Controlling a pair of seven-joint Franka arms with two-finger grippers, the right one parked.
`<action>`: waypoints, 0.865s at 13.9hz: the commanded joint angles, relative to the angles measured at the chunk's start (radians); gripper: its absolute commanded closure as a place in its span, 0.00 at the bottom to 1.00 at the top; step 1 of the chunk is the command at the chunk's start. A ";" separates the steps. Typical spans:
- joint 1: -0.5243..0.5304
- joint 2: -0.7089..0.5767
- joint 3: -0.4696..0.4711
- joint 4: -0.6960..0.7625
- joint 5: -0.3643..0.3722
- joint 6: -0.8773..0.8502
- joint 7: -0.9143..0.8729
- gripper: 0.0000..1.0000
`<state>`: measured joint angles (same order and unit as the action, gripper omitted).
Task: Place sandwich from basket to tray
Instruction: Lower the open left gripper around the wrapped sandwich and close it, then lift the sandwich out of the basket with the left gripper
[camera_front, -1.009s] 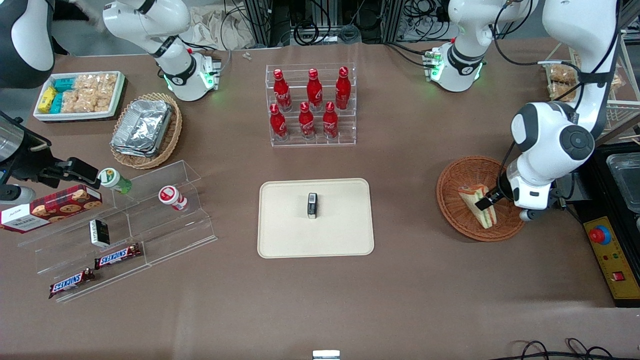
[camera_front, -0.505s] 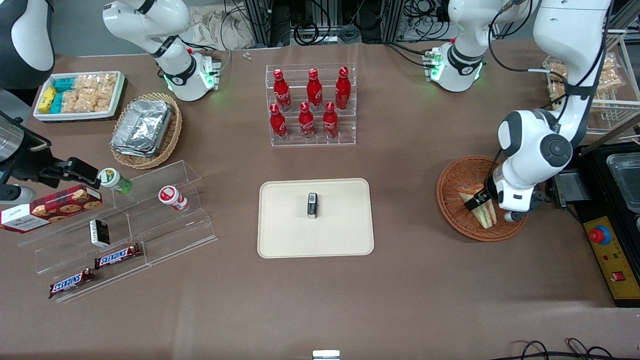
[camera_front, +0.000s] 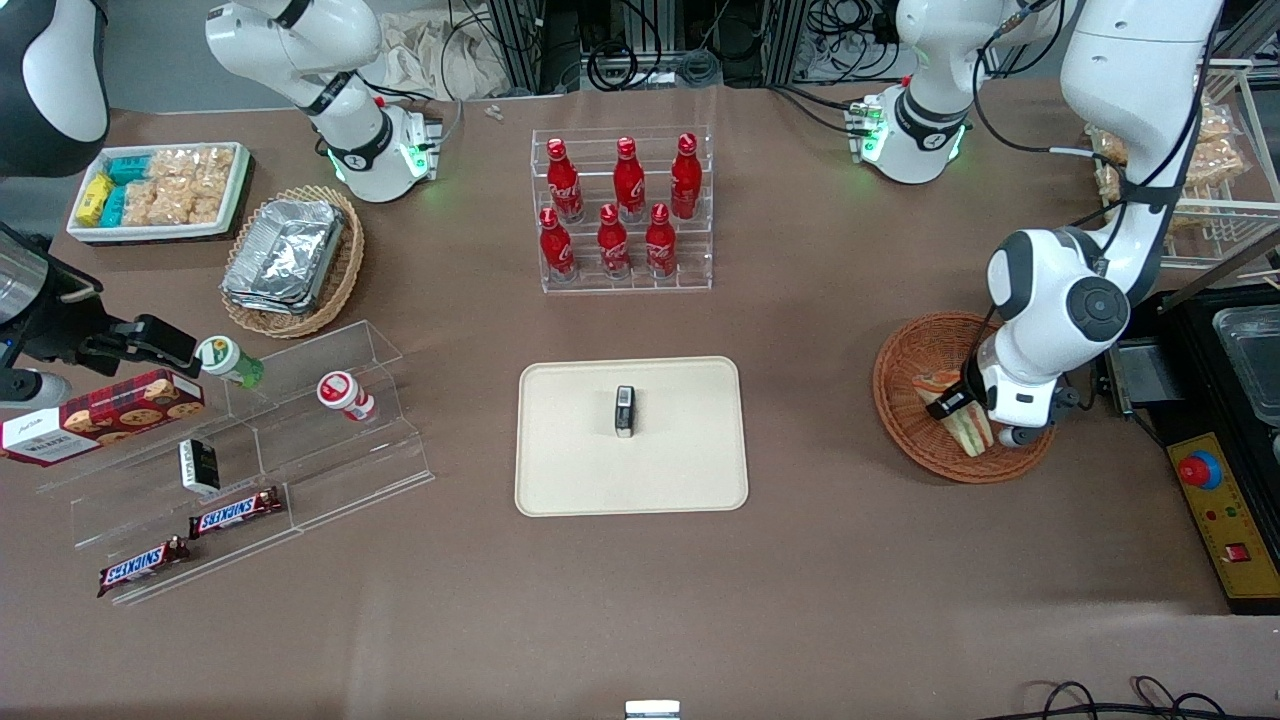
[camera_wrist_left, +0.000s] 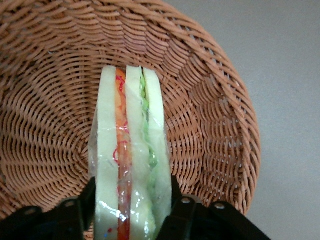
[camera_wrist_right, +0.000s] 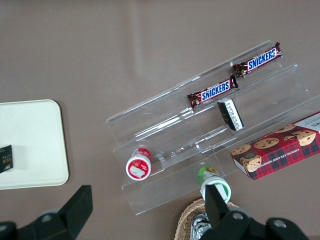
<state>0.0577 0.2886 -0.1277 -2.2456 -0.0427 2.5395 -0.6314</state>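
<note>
Here | sandwich (camera_wrist_left: 131, 160) on edge in the basket (camera_wrist_left: 210, 100) | wrist view alone shows orange and green layers and both fingers (camera_wrist_left: 182, 212) flanking it | gripper (camera_front: 948, 400) low in basket, fingers pressed against the wrapped sides | tray (camera_front: 570, 470) well apart.

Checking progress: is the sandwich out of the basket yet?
No. The sandwich is in the basket, with the gripper fingers on both sides.
</note>
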 joint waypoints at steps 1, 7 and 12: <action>-0.009 -0.035 0.007 -0.008 0.026 0.019 -0.053 1.00; 0.002 -0.112 0.008 0.228 0.026 -0.439 -0.070 1.00; 0.004 -0.132 0.022 0.579 0.007 -0.938 0.102 1.00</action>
<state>0.0618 0.1436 -0.1121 -1.8234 -0.0366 1.7775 -0.6023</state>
